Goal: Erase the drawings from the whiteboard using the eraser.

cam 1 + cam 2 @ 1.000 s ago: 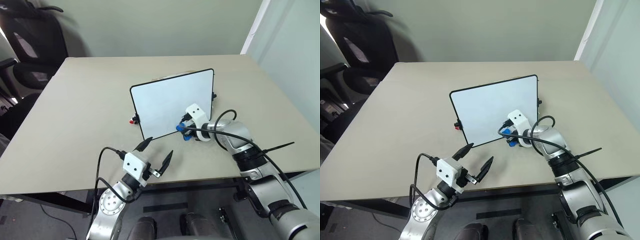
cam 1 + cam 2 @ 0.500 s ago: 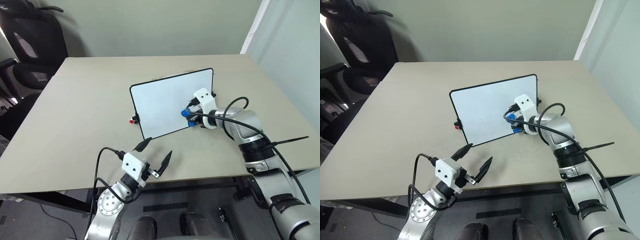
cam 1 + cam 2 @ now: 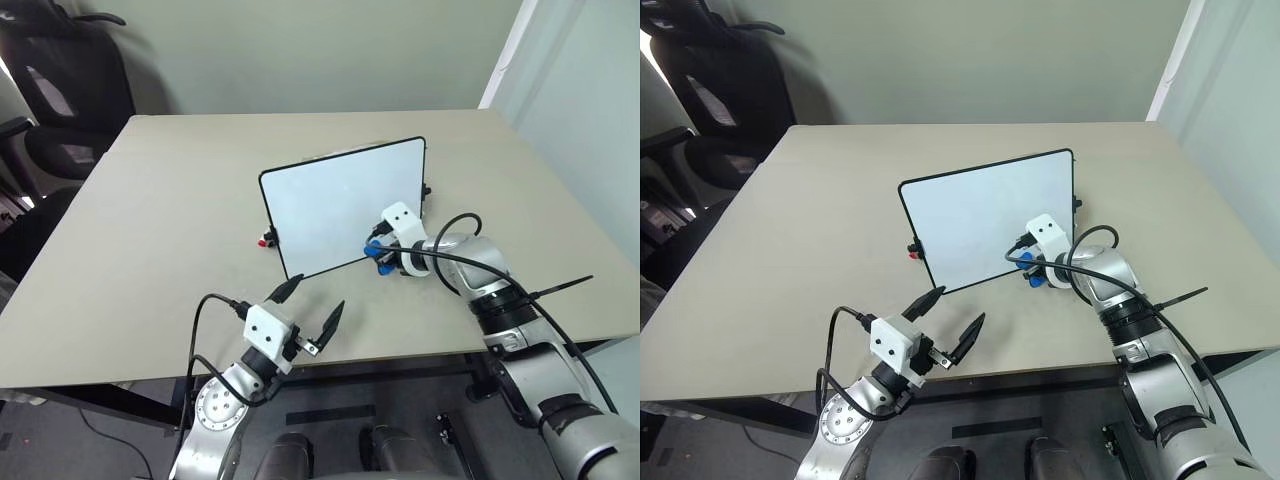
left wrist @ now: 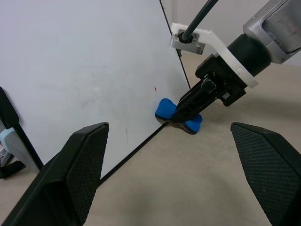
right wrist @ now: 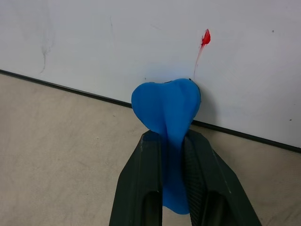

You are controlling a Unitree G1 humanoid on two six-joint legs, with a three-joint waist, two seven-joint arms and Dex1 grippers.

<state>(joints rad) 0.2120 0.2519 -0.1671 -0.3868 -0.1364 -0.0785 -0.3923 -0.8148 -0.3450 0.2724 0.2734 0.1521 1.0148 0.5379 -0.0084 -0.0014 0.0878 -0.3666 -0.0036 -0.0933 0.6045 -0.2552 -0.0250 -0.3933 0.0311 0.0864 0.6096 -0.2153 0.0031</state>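
1. Eraser (image 5: 165, 110): bright blue block, pinched between the two black fingers of the right claw (image 5: 170, 141), which is closed on it. Its front end presses against the lower edge of the whiteboard, at the black frame, near the board's right corner as the head views show it.
2. Whiteboard (image 3: 330, 200): white face with thin black frame, standing tilted on the beige counter (image 3: 150, 200), small knobs at both sides, the left one red.
3. Drawings (image 5: 205, 37): one small red mark with a faint streak below it shows on the white face just above the eraser; apart from it.
4. Left claw (image 3: 310, 306): fingers spread wide, holding nothing, near the counter's front edge, one fingertip close to the board's lower left corner.
5. Containers: none observed.
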